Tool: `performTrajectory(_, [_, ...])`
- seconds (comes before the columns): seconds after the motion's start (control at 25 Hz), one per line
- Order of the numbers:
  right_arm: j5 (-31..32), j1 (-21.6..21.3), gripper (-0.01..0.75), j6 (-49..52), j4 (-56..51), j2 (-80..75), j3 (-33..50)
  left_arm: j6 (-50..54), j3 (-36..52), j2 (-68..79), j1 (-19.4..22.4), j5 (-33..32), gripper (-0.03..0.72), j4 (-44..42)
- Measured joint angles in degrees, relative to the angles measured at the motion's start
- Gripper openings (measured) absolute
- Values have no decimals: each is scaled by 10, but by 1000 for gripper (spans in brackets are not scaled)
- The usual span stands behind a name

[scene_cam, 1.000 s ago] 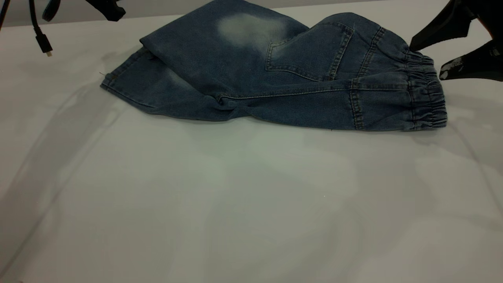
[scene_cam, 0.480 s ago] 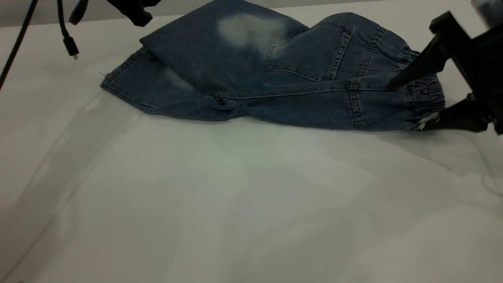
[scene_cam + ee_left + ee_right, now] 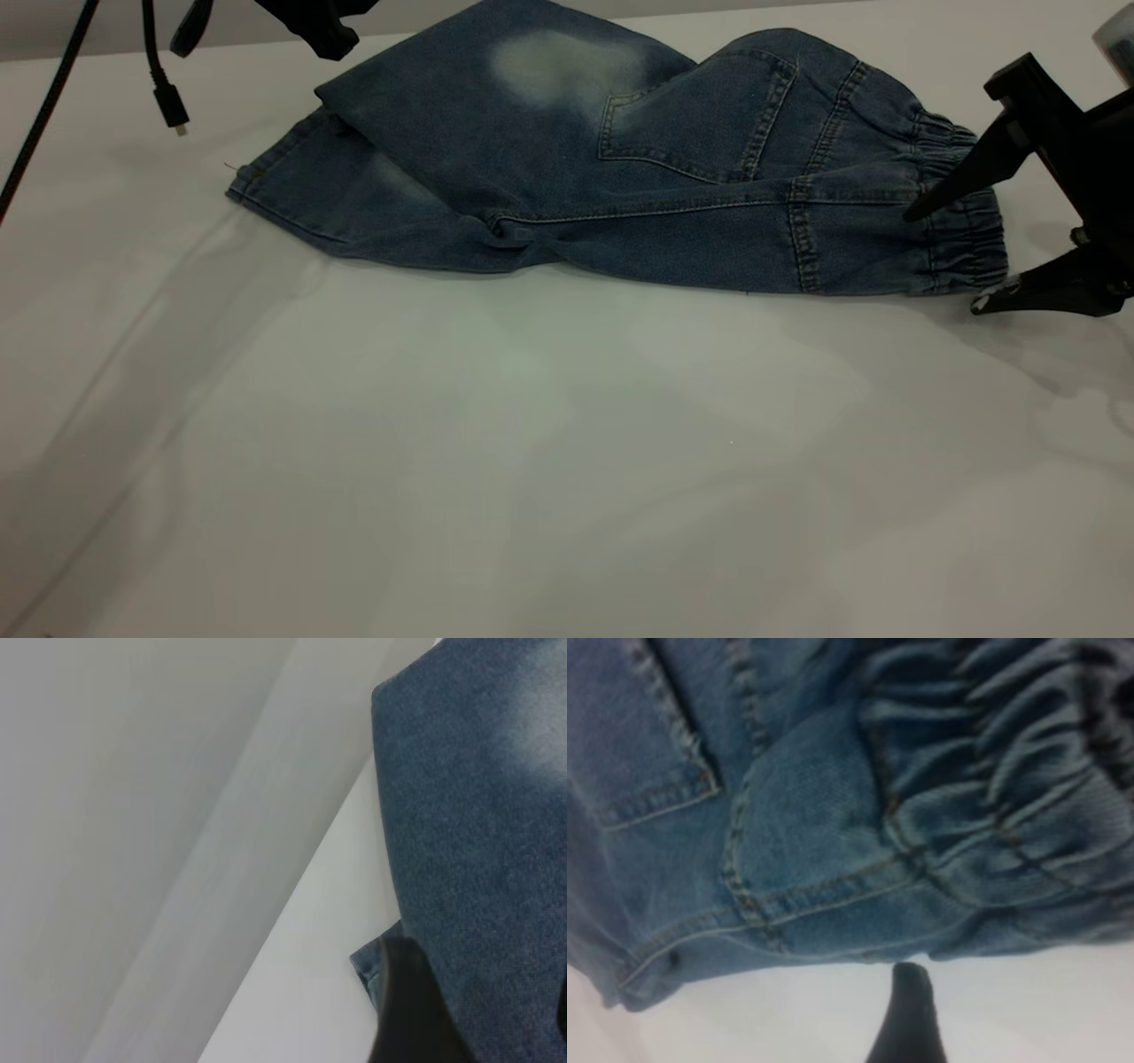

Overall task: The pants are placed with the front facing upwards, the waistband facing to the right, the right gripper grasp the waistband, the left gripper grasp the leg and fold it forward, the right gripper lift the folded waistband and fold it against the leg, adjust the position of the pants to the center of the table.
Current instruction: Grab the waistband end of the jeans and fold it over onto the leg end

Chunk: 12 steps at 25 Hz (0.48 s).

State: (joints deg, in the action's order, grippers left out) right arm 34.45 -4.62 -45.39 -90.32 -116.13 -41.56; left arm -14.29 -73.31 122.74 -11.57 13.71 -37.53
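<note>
The pants (image 3: 620, 168) lie folded lengthwise at the back of the table (image 3: 532, 461), blue denim with a back pocket up. Their gathered waistband (image 3: 961, 221) points right and the leg hem (image 3: 266, 182) points left. My right gripper (image 3: 943, 261) stands open at the waistband's near corner, one fingertip over the elastic and the other low on the table. In the right wrist view one black finger (image 3: 911, 1019) rests on white table just short of the waistband (image 3: 1010, 815). My left gripper (image 3: 321, 35) hovers open above the leg's far left corner, denim (image 3: 478, 859) showing between its jaws.
A black cable with a small plug (image 3: 170, 99) dangles from the left arm over the table's back left. A grey wall runs behind the table's far edge (image 3: 221, 44). Wide white surface stretches in front of the pants.
The right gripper dropped from beside the waistband's far side to its near corner, then drew back slightly right. The left gripper and its cable shifted right, toward the leg.
</note>
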Motion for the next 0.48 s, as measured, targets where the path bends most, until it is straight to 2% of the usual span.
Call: performTrajectory(0.48, [17,-2,503,-12,22,0,0,1,0,0,0,3,360,0])
